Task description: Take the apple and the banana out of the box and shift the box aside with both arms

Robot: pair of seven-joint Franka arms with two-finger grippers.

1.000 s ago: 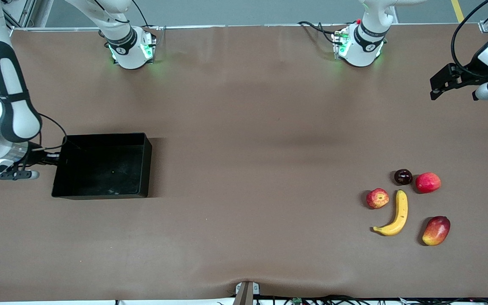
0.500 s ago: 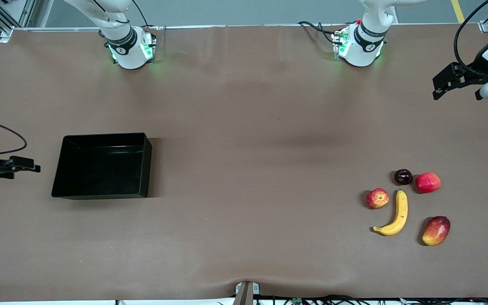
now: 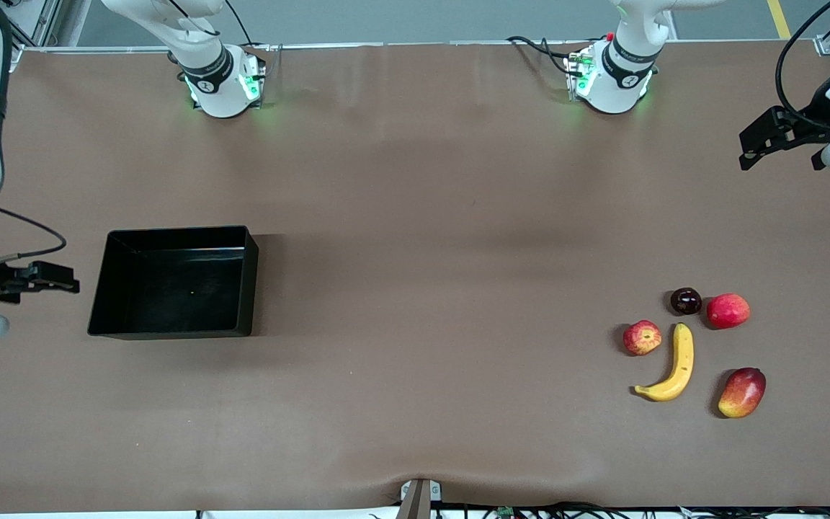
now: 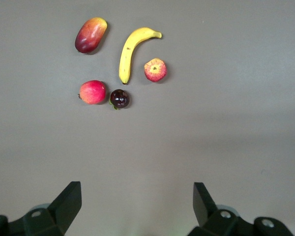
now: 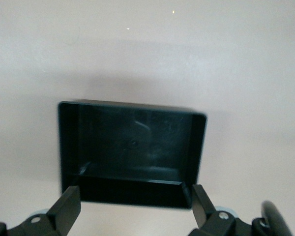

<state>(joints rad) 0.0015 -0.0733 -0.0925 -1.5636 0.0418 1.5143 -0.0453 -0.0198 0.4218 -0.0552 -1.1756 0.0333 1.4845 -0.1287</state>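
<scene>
The black box (image 3: 250,285) stands empty toward the right arm's end of the table. My right gripper (image 3: 68,282) hangs open high above the table, well clear of its end wall, touching nothing; the right wrist view shows the box (image 5: 198,147) ahead of the open right gripper (image 5: 135,192). The yellow banana (image 3: 678,364) and the streaked red apple (image 3: 642,337) lie side by side toward the left arm's end. My left gripper (image 3: 750,148) hovers open over the table's edge at that end. From the left gripper (image 4: 136,191), the banana (image 4: 130,51) and apple (image 4: 155,70) show well ahead.
Around the banana lie a dark plum (image 3: 686,300), a round red fruit (image 3: 728,311) and a red-yellow mango (image 3: 741,392). Both arm bases (image 3: 224,86) stand along the table's edge farthest from the front camera. Brown cloth covers the table.
My right gripper has let go of the box's end wall, opened and drawn back toward the table's end. The left gripper drifted slightly outward. The box and fruits stayed put.
</scene>
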